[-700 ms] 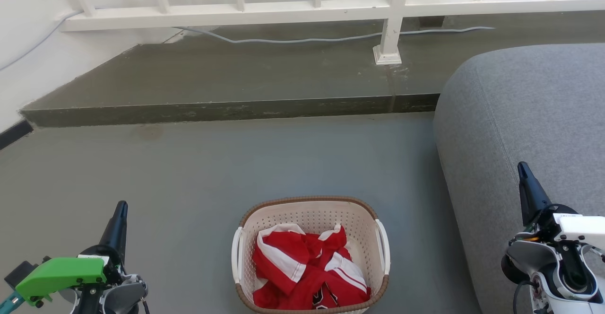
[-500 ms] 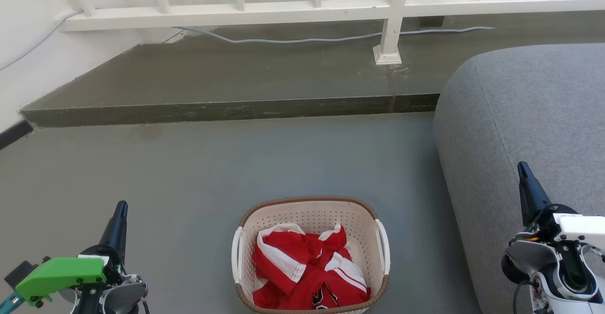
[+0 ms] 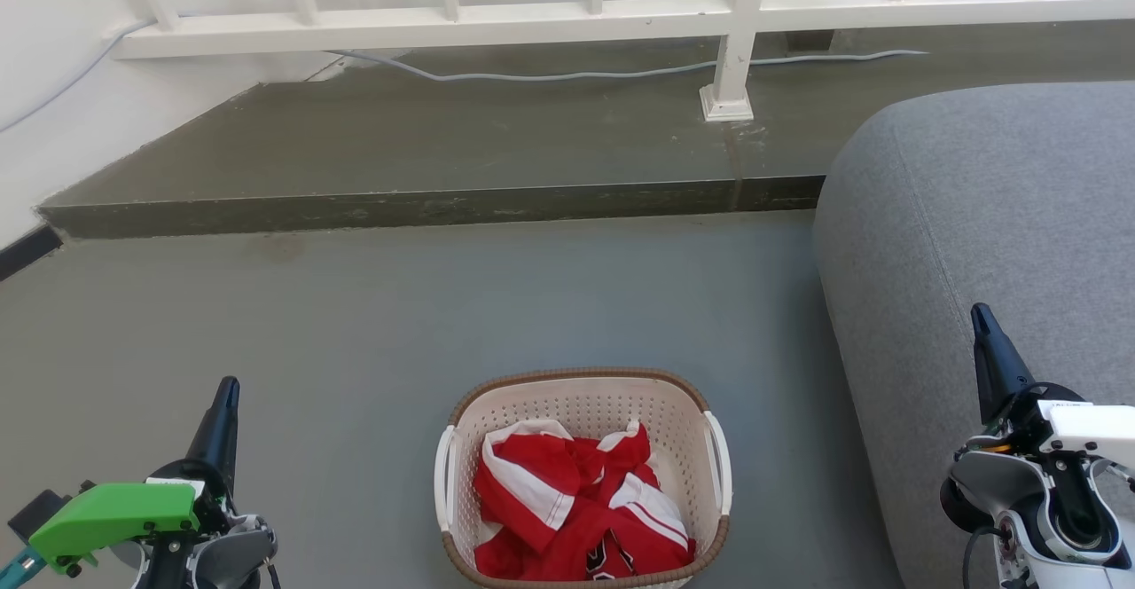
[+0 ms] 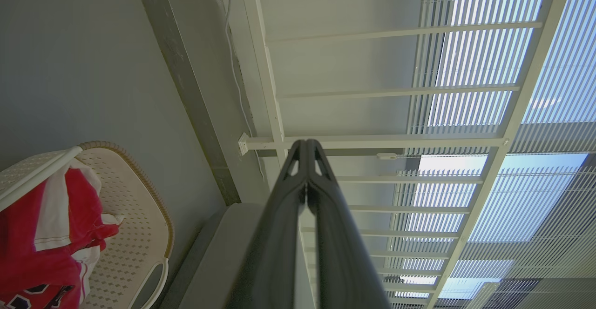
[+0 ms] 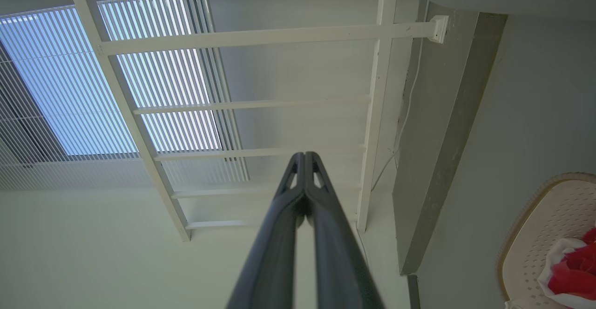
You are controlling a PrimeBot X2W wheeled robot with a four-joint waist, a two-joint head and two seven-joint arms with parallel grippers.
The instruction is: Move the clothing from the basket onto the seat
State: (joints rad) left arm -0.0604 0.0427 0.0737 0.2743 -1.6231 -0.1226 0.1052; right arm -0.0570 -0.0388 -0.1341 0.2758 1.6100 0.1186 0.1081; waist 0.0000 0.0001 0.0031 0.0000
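The clothing (image 3: pixel 576 509) is a crumpled red heap with white stripes and a dark emblem, lying inside the cream basket (image 3: pixel 585 389) on the floor at bottom centre. The grey seat (image 3: pixel 993 208) rises to the right of the basket. My left gripper (image 3: pixel 227 387) stands shut and empty at the lower left, well left of the basket. My right gripper (image 3: pixel 979 314) is shut and empty at the lower right, over the seat's near edge. In the left wrist view the shut gripper (image 4: pixel 306 144) points at the railing, with the basket (image 4: pixel 139 197) and clothing (image 4: pixel 51 248) at lower left. The right wrist view shows its shut gripper (image 5: pixel 305 155) and the basket (image 5: pixel 535 234).
A raised concrete step (image 3: pixel 426 203) runs across the floor beyond the basket. A white railing (image 3: pixel 736 12) with a post stands on it, and a grey cable (image 3: pixel 567 74) lies along its base. A white wall (image 3: pixel 53 110) closes the left side.
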